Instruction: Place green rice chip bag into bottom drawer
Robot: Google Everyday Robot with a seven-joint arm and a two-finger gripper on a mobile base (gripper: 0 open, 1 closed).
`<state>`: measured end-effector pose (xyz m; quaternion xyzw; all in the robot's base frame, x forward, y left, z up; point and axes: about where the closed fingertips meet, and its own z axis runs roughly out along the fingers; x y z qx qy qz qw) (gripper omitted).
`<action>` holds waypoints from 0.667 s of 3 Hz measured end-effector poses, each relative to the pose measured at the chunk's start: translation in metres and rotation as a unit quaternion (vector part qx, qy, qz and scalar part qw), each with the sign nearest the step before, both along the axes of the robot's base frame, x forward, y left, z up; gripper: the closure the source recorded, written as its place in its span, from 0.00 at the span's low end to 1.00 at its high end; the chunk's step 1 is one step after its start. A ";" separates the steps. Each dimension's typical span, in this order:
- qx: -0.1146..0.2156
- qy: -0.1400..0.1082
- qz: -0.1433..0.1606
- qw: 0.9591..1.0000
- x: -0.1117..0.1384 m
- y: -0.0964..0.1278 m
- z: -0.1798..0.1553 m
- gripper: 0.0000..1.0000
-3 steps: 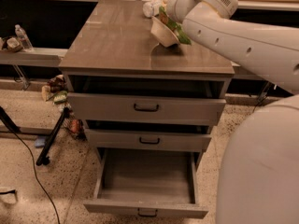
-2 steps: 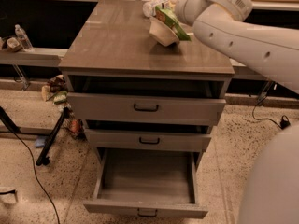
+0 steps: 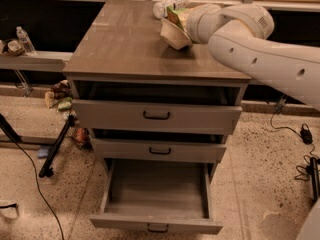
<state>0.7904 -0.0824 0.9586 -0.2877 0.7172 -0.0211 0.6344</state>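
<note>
One white robot arm [image 3: 260,59] reaches in from the right, cut off at the picture's edge, and its thick wrist hides most of the gripper [image 3: 184,20], which sits over the far right part of the cabinet top [image 3: 125,44]; whether it is gripping anything cannot be told. One grey cabinet holds three drawers. The top drawer [image 3: 156,115] and the middle drawer [image 3: 159,150] are each slightly ajar, and the bottom drawer [image 3: 157,191] is pulled well out towards the near side, its plain floor bare. On the cabinet top, one cream bowl [image 3: 174,35] lies tilted just left of the wrist. One green rice chip bag [image 3: 174,15] shows only as a small light green patch just beyond the bowl, mostly covered by the wrist and bowl; it is not in any drawer. One clear plastic bottle [image 3: 166,6] lies just beyond the bag. At the left, one small water bottle [image 3: 24,40] stands on a ledge, some litter [image 3: 59,96] lies beside the cabinet, and a black cable [image 3: 31,184] runs across the speckled floor.
</note>
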 end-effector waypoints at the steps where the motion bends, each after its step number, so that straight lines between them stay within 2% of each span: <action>1: 0.043 0.009 0.015 0.999 0.001 0.020 -0.006 0.23; 2: 0.058 0.001 0.026 0.998 0.006 0.029 -0.004 0.01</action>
